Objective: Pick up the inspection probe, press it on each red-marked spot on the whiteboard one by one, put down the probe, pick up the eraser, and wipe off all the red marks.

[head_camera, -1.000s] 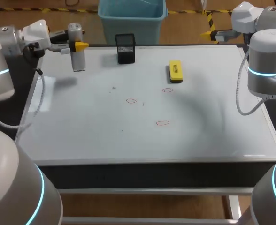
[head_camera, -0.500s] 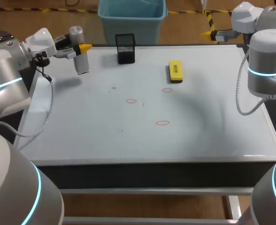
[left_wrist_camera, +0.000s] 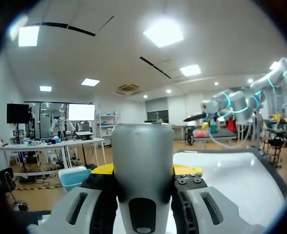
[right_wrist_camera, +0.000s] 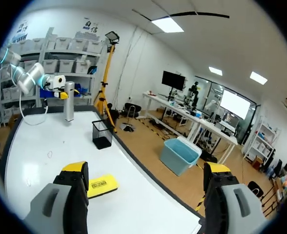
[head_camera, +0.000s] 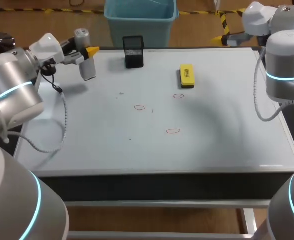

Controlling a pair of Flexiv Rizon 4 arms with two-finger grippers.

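The left hand (head_camera: 87, 50) is closed around the probe (head_camera: 88, 69), its yellow-tipped fingers pressing the silver cylinder from both sides about midway along its length. In the left wrist view the barrel fills the gap between the fingers.

Taking the black mesh holder (head_camera: 133, 51) as the landmark, the probe hangs to the robot's left of it, about level with it at the far edge of the whiteboard (head_camera: 227, 135). The probe's long axis is close to upright, and its upper end leans a little away from the holder. Its lower end points down at the board. It seems to hang clear of the surface, though contact cannot be ruled out.

The coming move turns on where the red marks lie from that lower end. All three sit on the robot's side of the holder. The closest mark (head_camera: 140, 107) is almost straight toward the robot from the holder. A second mark (head_camera: 178, 96) lies to the holder's right. The third (head_camera: 173, 131) is also to the right and nearest the robot. So the probe probably has to travel toward the robot and to the right, passing on the robot's side of the holder, then go down tip first.

The yellow eraser (head_camera: 186, 76) lies flat to the holder's right, its long axis running away from the robot. The right hand (right_wrist_camera: 146, 170) is spread wide and holds nothing, beyond the eraser from the holder. It is the arm nearer the eraser.
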